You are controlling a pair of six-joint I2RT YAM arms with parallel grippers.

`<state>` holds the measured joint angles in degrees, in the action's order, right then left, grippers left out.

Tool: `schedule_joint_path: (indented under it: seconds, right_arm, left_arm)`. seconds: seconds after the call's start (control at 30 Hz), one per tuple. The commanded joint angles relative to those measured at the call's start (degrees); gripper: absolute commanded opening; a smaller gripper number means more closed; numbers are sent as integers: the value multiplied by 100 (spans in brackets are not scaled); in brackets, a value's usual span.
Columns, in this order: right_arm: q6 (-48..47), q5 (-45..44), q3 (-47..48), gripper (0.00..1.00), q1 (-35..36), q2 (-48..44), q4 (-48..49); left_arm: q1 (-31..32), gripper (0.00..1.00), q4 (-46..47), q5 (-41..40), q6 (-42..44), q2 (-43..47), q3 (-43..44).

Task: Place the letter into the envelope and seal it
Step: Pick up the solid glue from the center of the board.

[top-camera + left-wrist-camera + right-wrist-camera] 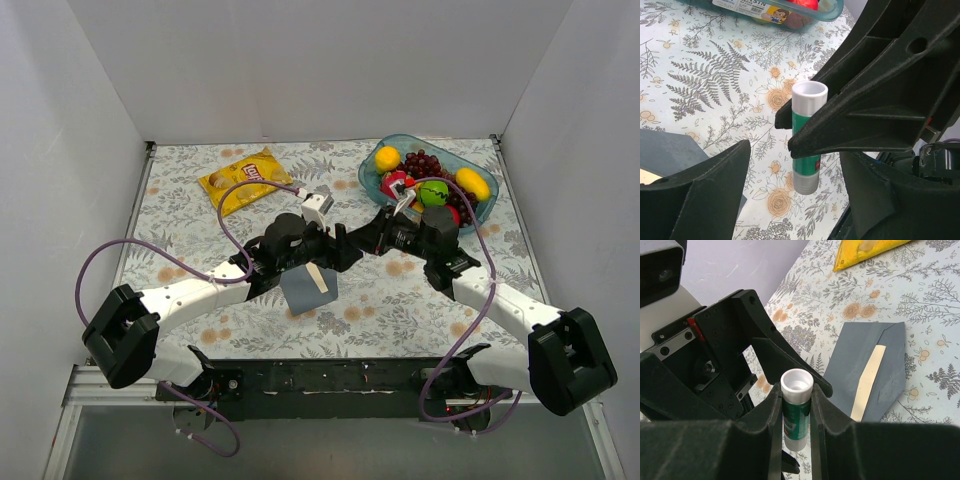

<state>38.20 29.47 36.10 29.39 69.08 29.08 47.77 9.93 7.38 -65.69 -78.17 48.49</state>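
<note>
The grey-blue envelope [305,292] lies flat in front of the arms, and it also shows in the right wrist view [860,352]. A narrow strip of the cream letter [320,278] shows along its opening, also seen in the right wrist view [867,382]. My right gripper [796,407] is shut on a green glue stick [796,415] with white ends and holds it upright above the table. In the top view the right gripper [362,240] meets my left gripper [335,248]. The left gripper [800,175] is open, with a finger on each side of the glue stick's [806,150] lower end, not touching it.
A yellow crisp bag [245,180] lies at the back left. A blue bowl [368,178] of fruit stands at the back right, and its rim shows in the left wrist view [832,12]. White walls enclose the floral tabletop.
</note>
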Motion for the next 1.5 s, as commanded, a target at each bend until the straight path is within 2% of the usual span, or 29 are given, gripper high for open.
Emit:
schedule_joint_path:
  seconds: [0.0,0.2,0.4,0.93,1.27,1.47]
  right_arm:
    - [21,41,-76,1,58,-193,19]
    - [48,15,-94,1,50,-263,10]
    - [100,15,-94,1,58,-299,36]
    - [197,-64,-32,1,58,-307,-25]
    - [259,-214,-94,1,50,-395,-8]
    - [276,-319,-155,1,50,-474,-25]
  left_arm:
    - [22,71,176,-52,-23,100,3]
    - [40,79,123,-35,12,153,3]
    - [48,82,79,-140,65,188,-32]
    - [48,80,96,-246,206,109,-103]
    - [48,71,132,-61,241,206,-173]
    - [48,52,158,53,215,223,-199]
